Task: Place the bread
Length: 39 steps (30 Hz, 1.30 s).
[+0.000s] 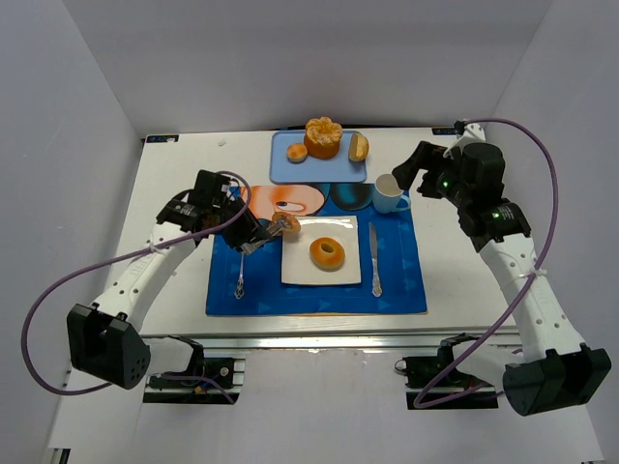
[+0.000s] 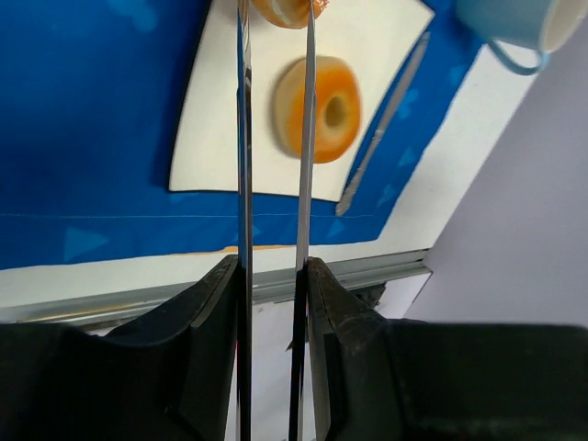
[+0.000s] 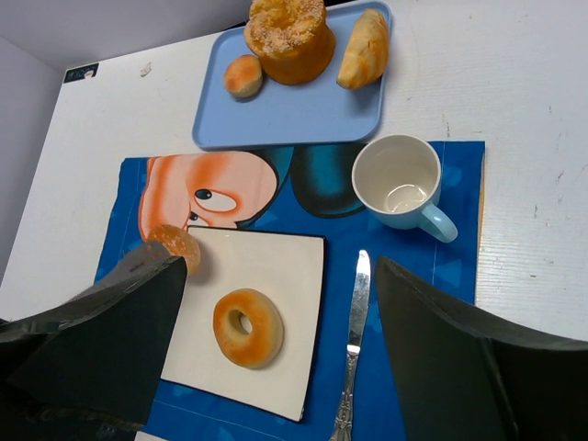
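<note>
Top external view shows a white desk (image 1: 450,280) carrying a blue mat (image 1: 398,282) with a cartoon face at its far end. Beyond the mat lies a light-blue tray (image 1: 290,170), and a white square plate (image 1: 300,267) sits on the mat's middle. The left gripper (image 1: 274,230) reaches in from the left. Its jaws are drawn narrow and clamp the bread (image 1: 285,225), a small round piece, at the plate's far-left corner. Whether the bread touches the plate cannot be told. The right gripper (image 3: 277,265) hangs above the desk's far-right side near the mug (image 1: 389,193), jaws spread wide and holding nothing. The mug, pale blue and empty, stands upright on the mat's far-right corner. On the tray sit a sugared cake (image 1: 323,137), a roll (image 1: 359,147) to its right and a little bun (image 1: 296,152) to its left. A doughnut (image 1: 327,253) lies flat on the plate, apart from the bread. A knife (image 1: 373,259) lies just right of the plate.
</note>
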Available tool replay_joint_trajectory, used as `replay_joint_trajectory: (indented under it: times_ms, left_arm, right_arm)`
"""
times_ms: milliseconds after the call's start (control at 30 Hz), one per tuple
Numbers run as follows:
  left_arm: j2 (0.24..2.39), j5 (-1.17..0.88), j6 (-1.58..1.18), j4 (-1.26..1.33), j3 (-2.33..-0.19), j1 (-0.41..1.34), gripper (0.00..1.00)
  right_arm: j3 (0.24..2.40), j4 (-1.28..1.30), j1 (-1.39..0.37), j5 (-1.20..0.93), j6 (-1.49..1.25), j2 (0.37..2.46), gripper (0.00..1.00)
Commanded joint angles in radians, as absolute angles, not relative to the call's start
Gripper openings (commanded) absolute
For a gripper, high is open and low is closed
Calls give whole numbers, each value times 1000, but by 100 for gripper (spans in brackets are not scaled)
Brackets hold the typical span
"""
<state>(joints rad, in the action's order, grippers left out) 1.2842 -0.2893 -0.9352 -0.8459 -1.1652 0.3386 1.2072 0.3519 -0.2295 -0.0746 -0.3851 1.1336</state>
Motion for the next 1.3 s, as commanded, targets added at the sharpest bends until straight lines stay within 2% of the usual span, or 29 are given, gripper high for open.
replay_joint_trajectory:
  times_ms: [0, 400, 533, 567, 667, 767, 933, 967, 1000, 1067, 1267]
  left_arm:
    - [1220, -305, -951, -799, -1132, 350, 30]
    - [1256, -314, -968, -732, -1068, 423, 35]
    - [1275, -296, -947, -781, -1095, 434, 46]
    - [1276, -282, -940, -791, -1103, 434, 54]
    - [1278, -259, -936, -824, -1137, 434, 64]
    - [1281, -252, -933, -844, -1166, 436, 70]
    - [1282, -192, -928, -929, -1265, 434, 69]
    - [1284, -174, -922, -948, -1285, 436, 66]
    - [1284, -138, -917, -963, -1302, 434, 59]
    - [1284, -115, -913, -1000, -1345, 436, 54]
    - [1301, -48, -911, -1045, -1419, 434, 52]
  right_arm:
    - [1192, 351, -230, -89, -387, 1092, 89]
    - [1178, 373, -230, -92, -385, 1072, 89]
    - [1180, 373, -230, -95, -385, 1069, 89]
    - [1180, 373, -230, -95, -387, 1069, 89]
    - [1180, 376, -229, -94, -387, 1068, 89]
    - [1178, 376, -230, -95, -385, 1066, 89]
    - [1178, 376, -230, -94, -385, 1066, 89]
    - [1180, 376, -230, -94, -387, 1068, 89]
    - [1180, 376, -229, -94, -387, 1069, 89]
    - [1180, 373, -230, -95, -387, 1071, 89]
    - [1189, 368, -229, -98, -383, 1092, 89]
